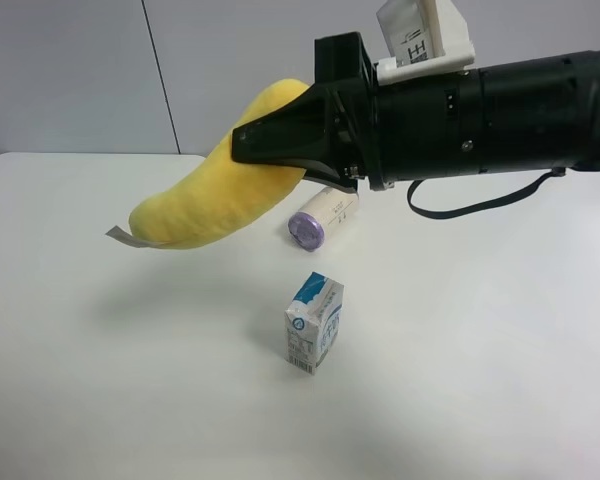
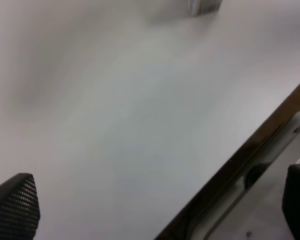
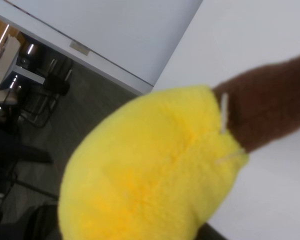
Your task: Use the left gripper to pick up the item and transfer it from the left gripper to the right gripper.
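Observation:
The yellow plush banana (image 1: 215, 190) hangs in the air above the white table (image 1: 100, 380), its small grey tag (image 1: 120, 235) at the low end. The right gripper (image 1: 280, 148), on the thick black arm with a white block (image 1: 425, 40), is shut on the banana's upper end. In the right wrist view the banana (image 3: 150, 180) fills the lower middle of the frame, with its brown stem tip (image 3: 270, 105) showing; the fingers are hidden there. The left gripper (image 2: 155, 200) is out of the exterior high view. Its black fingertips (image 2: 15, 200) stand wide apart over the table with nothing between them.
A blue-white milk carton (image 1: 314, 322) stands upright on the table below the banana; its base shows in the left wrist view (image 2: 205, 6). A cream cylinder with purple ends (image 1: 320, 218) lies behind it. The table's wooden front edge (image 2: 230, 170) runs close to the left gripper.

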Robot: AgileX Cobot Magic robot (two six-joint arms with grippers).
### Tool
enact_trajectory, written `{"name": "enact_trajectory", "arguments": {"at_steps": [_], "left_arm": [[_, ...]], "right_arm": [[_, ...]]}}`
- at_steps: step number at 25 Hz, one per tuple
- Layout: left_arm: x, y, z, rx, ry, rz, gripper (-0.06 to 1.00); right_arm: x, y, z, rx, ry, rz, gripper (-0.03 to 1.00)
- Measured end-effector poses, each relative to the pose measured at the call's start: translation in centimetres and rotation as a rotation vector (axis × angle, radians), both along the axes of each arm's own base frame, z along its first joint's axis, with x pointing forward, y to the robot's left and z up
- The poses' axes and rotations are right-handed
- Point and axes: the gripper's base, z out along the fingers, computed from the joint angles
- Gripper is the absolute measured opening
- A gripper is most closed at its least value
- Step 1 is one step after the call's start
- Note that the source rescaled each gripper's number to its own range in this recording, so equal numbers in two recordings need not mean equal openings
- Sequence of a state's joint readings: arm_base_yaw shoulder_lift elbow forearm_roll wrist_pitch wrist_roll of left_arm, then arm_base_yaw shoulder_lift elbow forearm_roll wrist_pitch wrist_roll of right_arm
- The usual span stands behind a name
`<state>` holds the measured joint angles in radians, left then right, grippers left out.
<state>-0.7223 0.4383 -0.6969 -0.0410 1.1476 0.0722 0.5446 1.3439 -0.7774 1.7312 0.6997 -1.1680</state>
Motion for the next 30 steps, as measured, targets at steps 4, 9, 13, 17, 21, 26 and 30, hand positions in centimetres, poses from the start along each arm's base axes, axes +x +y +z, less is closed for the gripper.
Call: {"name": "enact_trajectory", "arguments": {"at_steps": [4,9,13,17,21,26,30], "left_arm": [[-1.6,1.4,-2.6,-0.042,-0.012,0.024,1.00],[-3.4,3.0,-3.3,-0.171,-0.138,0.030,1.00],[-4.5,3.9,-3.9,-0.251,-0.206,0.035,1.00],[-4.4,3.9,-3.9,-0.267,-0.215,0.039,1.00],[-4.4,3.9,-3.9,-0.268,-0.216,0.039,1.00],[-4.5,3.9,-3.9,-0.262,-0.223,0.096,1.00],[-4.5,3.7,-3.9,-0.243,-0.245,0.259,1.00]], "right_arm": [[0.0,0.0,0.0,0.000,0.000,0.000,0.00],[0.0,0.0,0.0,-0.001,0.000,-0.001,0.00],[0.0,0.0,0.0,-0.001,0.000,-0.002,0.00],[0.0,0.0,0.0,-0.001,0.000,-0.002,0.00],[0.0,0.0,0.0,-0.007,-0.004,0.001,0.00],[0.3,-0.3,-0.2,-0.021,-0.006,-0.023,0.00],[1.7,-2.0,-0.2,-0.018,0.018,-0.099,0.00]]}}
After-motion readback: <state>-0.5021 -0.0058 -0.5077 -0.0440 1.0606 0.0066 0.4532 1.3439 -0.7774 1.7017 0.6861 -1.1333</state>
